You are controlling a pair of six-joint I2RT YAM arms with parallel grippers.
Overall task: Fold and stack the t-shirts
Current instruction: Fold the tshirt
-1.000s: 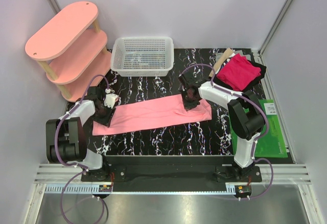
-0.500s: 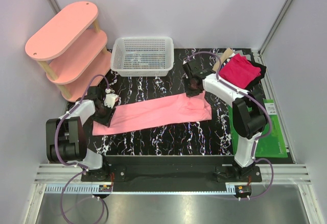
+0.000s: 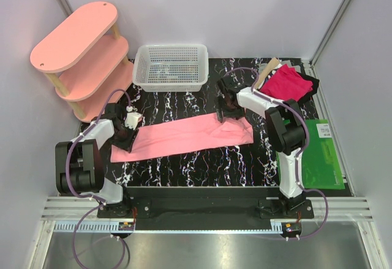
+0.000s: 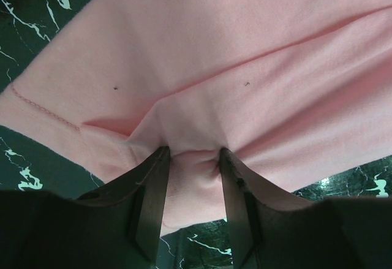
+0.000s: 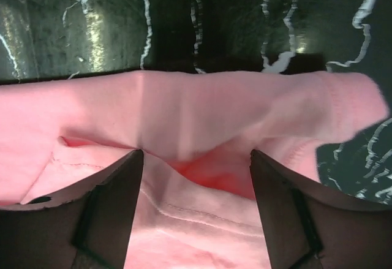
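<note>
The salmon-pink t-shirt lies as a long band across the dark marbled table. My left gripper is at its left end, and in the left wrist view it is shut on a puckered fold of the pink cloth. My right gripper hovers over the band's far right edge. In the right wrist view its jaws stand wide open above the layered cloth, gripping nothing. The magenta-red t-shirt lies crumpled at the back right.
A white mesh basket stands at the back centre. A pale-pink oval shelf unit fills the back left corner. A green mat lies along the right edge, with dark items under the magenta shirt.
My right gripper lifted the shirt's right end toward the back, came back down and opened, letting the cloth go. The left gripper kept its hold and did not move.
</note>
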